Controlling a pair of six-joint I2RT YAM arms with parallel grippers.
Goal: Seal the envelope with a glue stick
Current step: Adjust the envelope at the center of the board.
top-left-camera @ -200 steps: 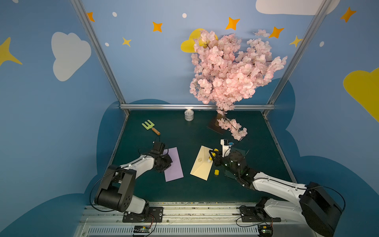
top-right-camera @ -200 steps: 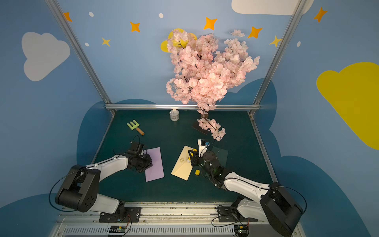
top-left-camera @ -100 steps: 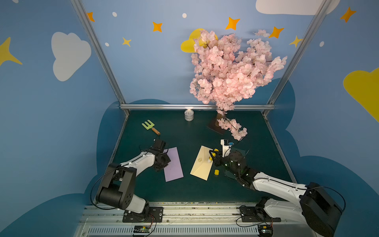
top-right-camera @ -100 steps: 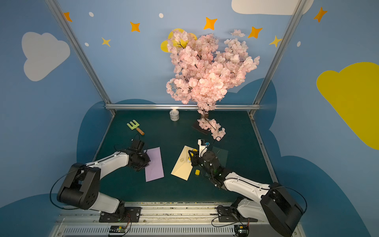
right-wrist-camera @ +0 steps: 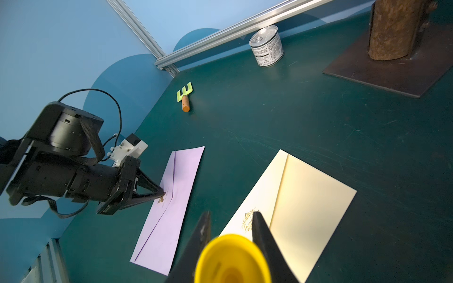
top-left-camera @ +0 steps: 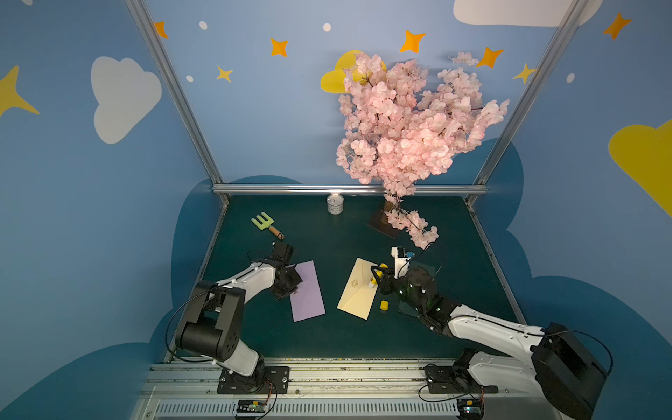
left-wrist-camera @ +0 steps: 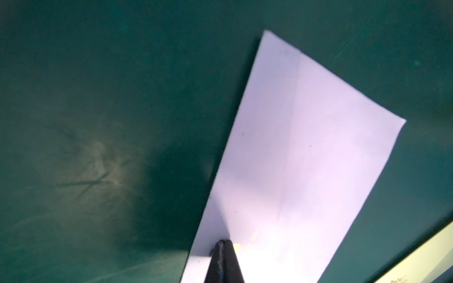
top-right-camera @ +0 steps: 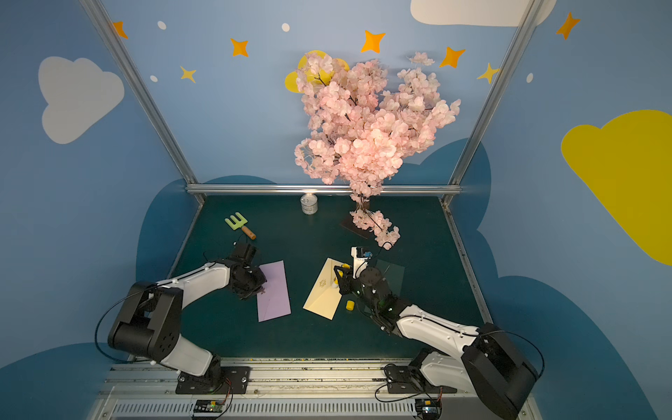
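A cream envelope (top-left-camera: 358,291) (top-right-camera: 323,291) (right-wrist-camera: 306,201) lies at mid-table, its printed flap side turned toward the left arm. My right gripper (top-left-camera: 376,276) (top-right-camera: 340,276) (right-wrist-camera: 231,215) is shut on the yellow glue stick (top-left-camera: 381,268) (right-wrist-camera: 231,259), which hangs over the cream envelope's right edge with its whitish tip down. The stick's yellow cap (top-left-camera: 384,304) (top-right-camera: 350,304) lies on the mat beside that envelope. A purple envelope (top-left-camera: 309,291) (top-right-camera: 274,291) (left-wrist-camera: 306,147) (right-wrist-camera: 176,196) lies to the left. My left gripper (top-left-camera: 295,290) (top-right-camera: 260,291) (left-wrist-camera: 223,242) (right-wrist-camera: 161,194) is shut, its tips resting on the purple envelope.
A green toy rake (top-left-camera: 265,224) (right-wrist-camera: 185,96) lies at the back left. A tin can (top-left-camera: 335,203) (right-wrist-camera: 267,46) stands by the back rail. The blossom tree's base plate (top-left-camera: 382,227) (right-wrist-camera: 392,73) stands at the back right, with a low branch (top-left-camera: 418,227) hanging near my right arm.
My left wrist has edged slightly toward the back, its tips still on the purple envelope. The right arm and the glue stick have not moved.
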